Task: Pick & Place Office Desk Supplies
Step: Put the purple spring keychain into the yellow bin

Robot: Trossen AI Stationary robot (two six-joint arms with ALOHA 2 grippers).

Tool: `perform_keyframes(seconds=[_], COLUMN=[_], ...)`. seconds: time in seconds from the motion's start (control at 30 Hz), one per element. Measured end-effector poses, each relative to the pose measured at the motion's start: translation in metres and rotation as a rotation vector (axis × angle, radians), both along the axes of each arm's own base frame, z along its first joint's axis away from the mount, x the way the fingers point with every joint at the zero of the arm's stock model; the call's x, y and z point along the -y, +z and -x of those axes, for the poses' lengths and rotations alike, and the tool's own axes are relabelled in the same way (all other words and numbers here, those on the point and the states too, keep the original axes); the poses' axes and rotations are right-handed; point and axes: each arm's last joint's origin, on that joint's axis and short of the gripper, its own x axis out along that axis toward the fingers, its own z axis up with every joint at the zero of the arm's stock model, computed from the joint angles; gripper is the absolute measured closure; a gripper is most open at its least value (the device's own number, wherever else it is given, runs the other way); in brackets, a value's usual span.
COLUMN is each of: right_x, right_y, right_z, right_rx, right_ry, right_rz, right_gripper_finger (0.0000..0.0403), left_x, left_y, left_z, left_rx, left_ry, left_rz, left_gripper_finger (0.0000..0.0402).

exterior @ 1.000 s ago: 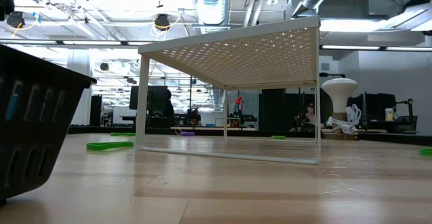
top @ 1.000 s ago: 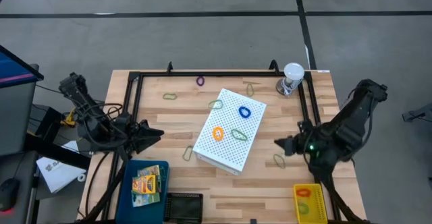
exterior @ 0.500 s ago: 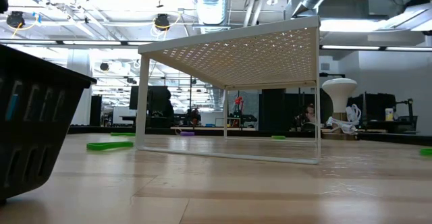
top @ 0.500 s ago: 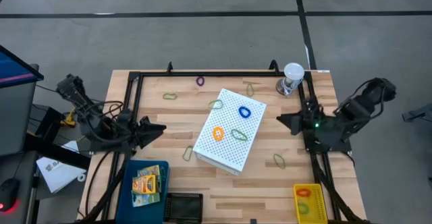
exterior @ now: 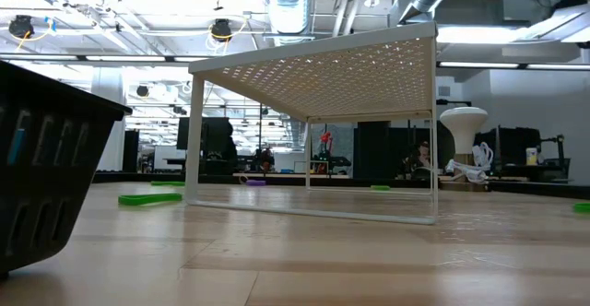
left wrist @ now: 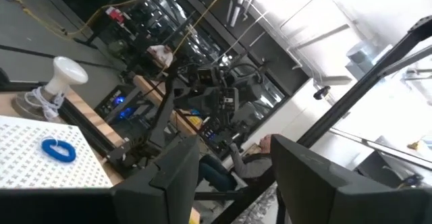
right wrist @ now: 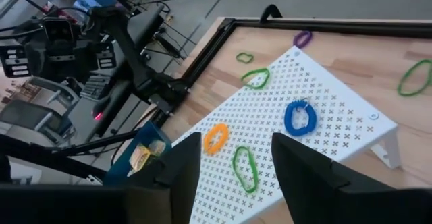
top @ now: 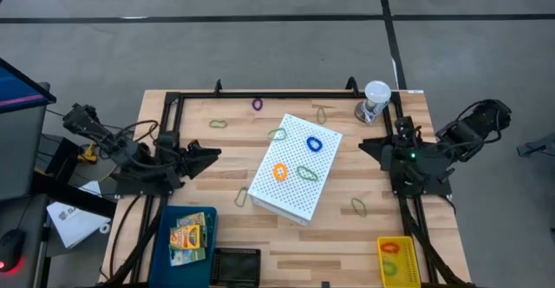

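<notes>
Nearest edge: crayon boxes (top: 188, 234) sit in a blue tray (top: 165, 255) at near left; a yellow bin (top: 398, 261) at near right holds a band. One olive band (top: 358, 206) lies on the wood near right. Mid-table, white perforated box (top: 296, 167) carries orange band (top: 280, 172), blue band (top: 314, 144) and a green band (top: 307, 173). Left gripper (top: 214, 152) hangs at the left side, fingers apart, empty. Right gripper (top: 365, 144) is at the right side, fingers apart, empty. Far edge: purple band (top: 257, 104), white lamp (top: 375, 100) at far right.
</notes>
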Motion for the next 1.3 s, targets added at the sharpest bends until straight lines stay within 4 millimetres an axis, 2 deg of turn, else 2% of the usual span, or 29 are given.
perform_keyframes(seconds=[0.3,0.43,0.63,0.8,0.93,1.07,1.3], right_x=[-0.001,-0.001,-0.003,-0.003,-0.002,-0.002,-0.002], right_y=[0.002,0.003,0.006,0.006,0.006,0.007,0.007], right_z=[-0.002,-0.002,-0.004,-0.004,-0.004,-0.004,-0.006], right_rx=[0.018,0.025,0.055,0.058,0.073,0.089,0.113], right_ry=[0.009,0.006,0.017,0.014,-0.011,-0.040,-0.096], right_rz=[0.003,0.001,0.005,0.006,-0.011,-0.015,-0.016], right_gripper_finger=[0.0227,0.0227,0.0227,0.0227,0.0227,0.0227,0.0227], left_x=[-0.040,-0.066,-0.113,-0.154,-0.194,-0.233,-0.275], left_y=[-0.009,-0.008,0.016,0.046,0.050,0.042,0.000], left_z=[-0.021,-0.025,-0.030,-0.046,-0.059,-0.066,-0.085], left_rx=[-0.054,-0.107,-0.288,-0.458,-0.611,-0.695,-0.811], left_ry=[-0.021,0.063,0.148,0.177,0.193,0.210,0.214], left_rz=[-0.025,-0.050,-0.120,-0.210,-0.163,-0.043,0.138], left_gripper_finger=[0.0214,0.0215,0.0211,0.0206,0.0206,0.0211,0.0219])
